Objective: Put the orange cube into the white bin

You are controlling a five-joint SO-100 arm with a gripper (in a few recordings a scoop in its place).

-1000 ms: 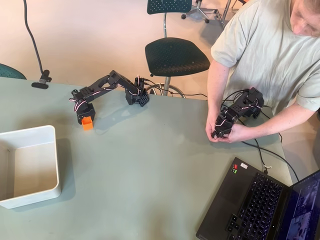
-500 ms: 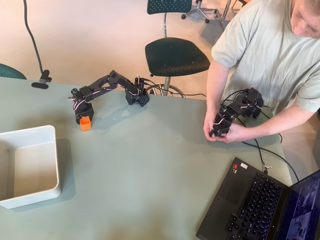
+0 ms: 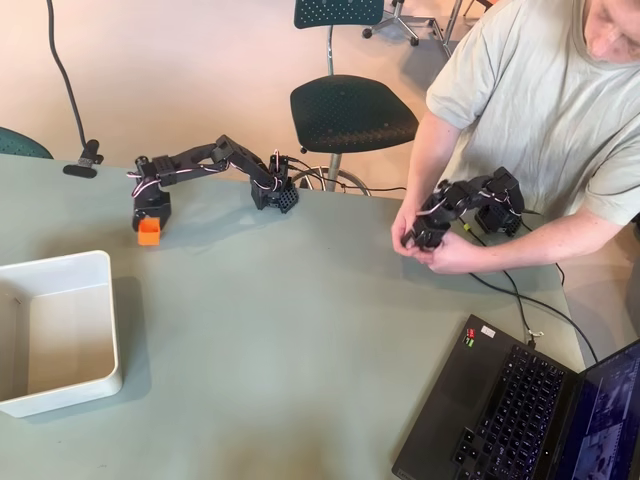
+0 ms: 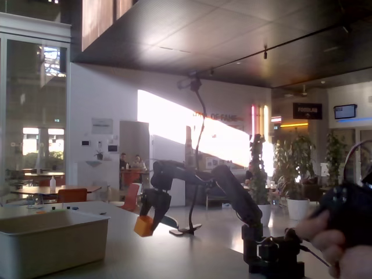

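Bin first, far left: the white bin (image 3: 58, 333) sits at the lower left of the overhead view, its inside bare, and it fills the lower left corner of the fixed view (image 4: 52, 239) too. Moving right and up the overhead frame, the pincer (image 3: 149, 226) points down with the orange cube (image 3: 149, 232) clenched in its tip. In the fixed view the orange cube (image 4: 143, 226) hangs under the pincer (image 4: 149, 218), tilted on a corner and clear of the table (image 4: 174, 256), so this looks like the carry. Here is the relation that counts: in the overhead view the bin lies below and a little left of the held cube, close to it, with just a narrow strip of bare table (image 3: 300, 330) between. The cube seems roughly cubic, so no long axis to mind. Further right, the arm's base (image 3: 274, 193) sits at the table's far edge.
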